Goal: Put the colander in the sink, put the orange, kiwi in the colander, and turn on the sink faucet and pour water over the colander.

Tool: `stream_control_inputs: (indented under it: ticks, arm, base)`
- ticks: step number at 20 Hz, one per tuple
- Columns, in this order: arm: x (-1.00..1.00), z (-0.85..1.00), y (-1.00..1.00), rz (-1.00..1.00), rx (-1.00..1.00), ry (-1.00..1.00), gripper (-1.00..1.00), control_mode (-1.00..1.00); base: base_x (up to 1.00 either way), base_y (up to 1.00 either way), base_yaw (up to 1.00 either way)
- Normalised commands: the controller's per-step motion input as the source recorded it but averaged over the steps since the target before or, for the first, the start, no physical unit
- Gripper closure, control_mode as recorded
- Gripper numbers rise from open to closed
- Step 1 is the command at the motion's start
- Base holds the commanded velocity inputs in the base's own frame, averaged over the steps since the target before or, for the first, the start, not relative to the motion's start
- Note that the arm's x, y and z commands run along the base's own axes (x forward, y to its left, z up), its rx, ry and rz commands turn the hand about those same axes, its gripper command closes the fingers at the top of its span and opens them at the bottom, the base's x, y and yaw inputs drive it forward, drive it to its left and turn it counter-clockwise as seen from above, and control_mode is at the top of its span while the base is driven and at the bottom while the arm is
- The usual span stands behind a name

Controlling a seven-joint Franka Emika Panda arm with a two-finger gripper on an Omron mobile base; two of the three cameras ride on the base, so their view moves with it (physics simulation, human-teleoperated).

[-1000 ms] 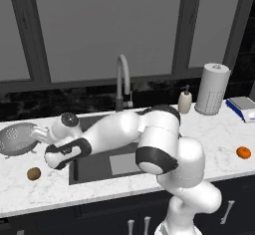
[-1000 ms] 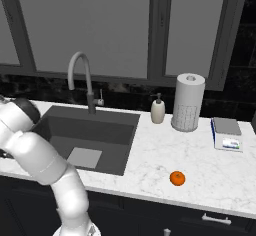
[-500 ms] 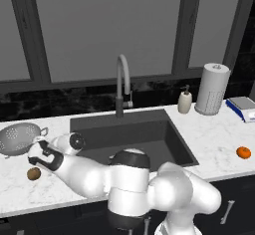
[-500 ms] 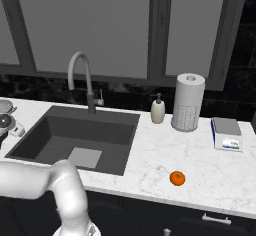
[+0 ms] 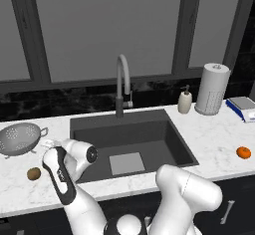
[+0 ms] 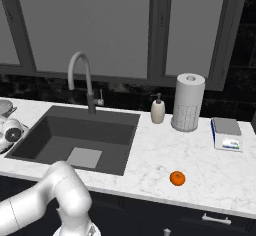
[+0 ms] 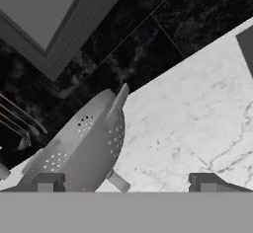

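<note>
The silver colander [image 5: 21,138] stands on the white marble counter left of the sink [image 5: 164,129], its rim just visible at the left edge [image 6: 4,106] in the right base view. My gripper [image 5: 48,143] hovers just to its right, pointed at it. In the hand view the colander [image 7: 86,140] is close and tilted, and the gripper [image 7: 126,182] is open, its fingertips [image 7: 48,181] wide apart and holding nothing. The brown kiwi [image 5: 34,174] lies on the counter in front of the colander. The orange [image 5: 243,152] [image 6: 177,178] sits far right. The faucet [image 5: 122,82] [image 6: 82,77] arches over the sink [image 6: 95,122].
A soap dispenser [image 5: 185,101], a paper towel roll [image 5: 212,88] and a flat blue-and-white item [image 5: 242,104] stand at the back right of the counter. Dark backsplash and windows run behind. My own arm bends low across the counter's front edge.
The arm has swung from above the sink to the left and dropped low, bringing the open gripper next to the colander. The fruit and colander have not moved.
</note>
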Motion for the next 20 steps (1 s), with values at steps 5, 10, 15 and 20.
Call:
stream_control_inputs:
  ticks: [5, 10, 15, 20]
  arm:
    - [0.0, 0.68, 0.38, 0.0, 0.0, -0.1, -1.0, -1.0]
    - [0.01, 0.35, 0.29, 0.0, 0.06, 0.07, -1.0, -1.0]
    - [0.32, 0.0, 0.35, -0.07, 0.01, 0.54, -1.0, -1.0]
    - [0.46, 0.0, 0.45, -0.1, -0.01, 0.61, -1.0, -1.0]
  base:
    - [0.0, 0.0, 0.0]
    - [0.0, 0.0, 0.0]
    - [0.0, 0.0, 0.0]
    - [0.0, 0.0, 0.0]
